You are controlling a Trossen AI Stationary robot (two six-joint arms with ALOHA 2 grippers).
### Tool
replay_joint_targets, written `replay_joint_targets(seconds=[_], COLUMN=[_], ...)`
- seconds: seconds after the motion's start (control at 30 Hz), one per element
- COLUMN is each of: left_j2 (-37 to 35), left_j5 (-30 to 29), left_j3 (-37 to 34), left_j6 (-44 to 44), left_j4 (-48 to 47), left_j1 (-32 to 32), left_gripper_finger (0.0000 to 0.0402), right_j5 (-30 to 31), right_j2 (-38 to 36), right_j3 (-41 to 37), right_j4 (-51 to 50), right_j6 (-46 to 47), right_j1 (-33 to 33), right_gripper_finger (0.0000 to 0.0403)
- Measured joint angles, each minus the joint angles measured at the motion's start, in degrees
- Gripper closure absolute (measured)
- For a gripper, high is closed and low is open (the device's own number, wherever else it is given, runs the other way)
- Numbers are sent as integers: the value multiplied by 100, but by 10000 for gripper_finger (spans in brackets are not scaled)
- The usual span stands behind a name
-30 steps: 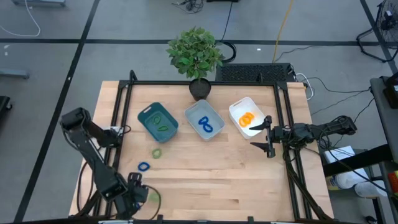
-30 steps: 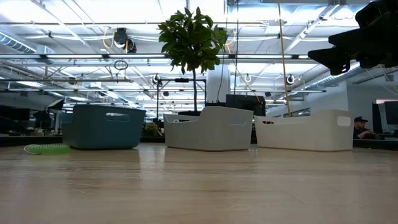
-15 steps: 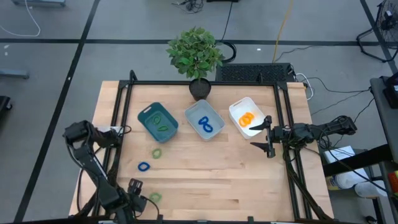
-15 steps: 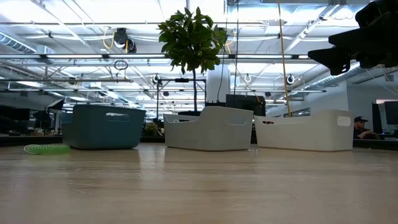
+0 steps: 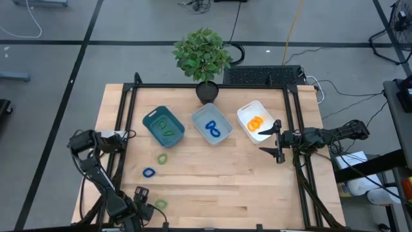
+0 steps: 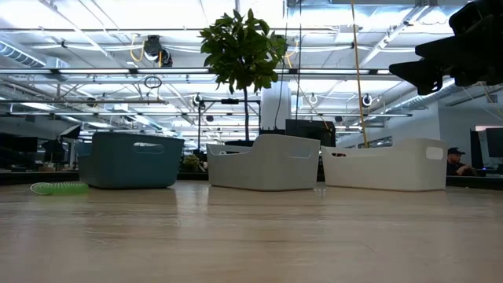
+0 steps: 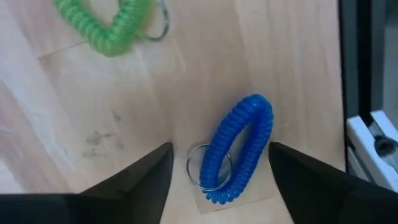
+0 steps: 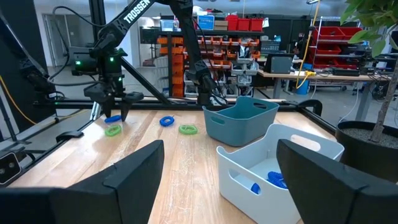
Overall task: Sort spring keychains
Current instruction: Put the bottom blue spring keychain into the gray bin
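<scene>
High view: left gripper [image 5: 143, 201] sits lower left of frame, beside a green keychain [image 5: 159, 204]; right gripper [image 5: 278, 143] waits open at mid-right, empty. Left wrist view adds what's hidden there: open fingers [image 7: 134, 180] straddling a blue keychain [image 7: 239, 149] flat on the bench [image 7: 93, 112]. Risk: pinching only its metal ring [image 7: 208, 168], so the coil slips free.
</scene>
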Motion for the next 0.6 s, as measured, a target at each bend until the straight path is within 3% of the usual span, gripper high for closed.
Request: replay_joint_targets(seconds=[0.1,0.47,0.6], left_j2=[14,23,23], left_j5=[-82,-85,-54], left_j3=[0,-4,-4], left_j6=[-215,-635,-1030], left_j4=[-24,39,42], left_j1=[22,184,317], left_gripper_finger=[171,370,388], right_j5=[-2,0,0], right_j2=[0,0,-1], right_j3=[1,0,0], right_j4=[0,0,0], right_j6=[-1,0,-1], right_j1=[0,2,0], right_gripper_finger=[105,105,105])
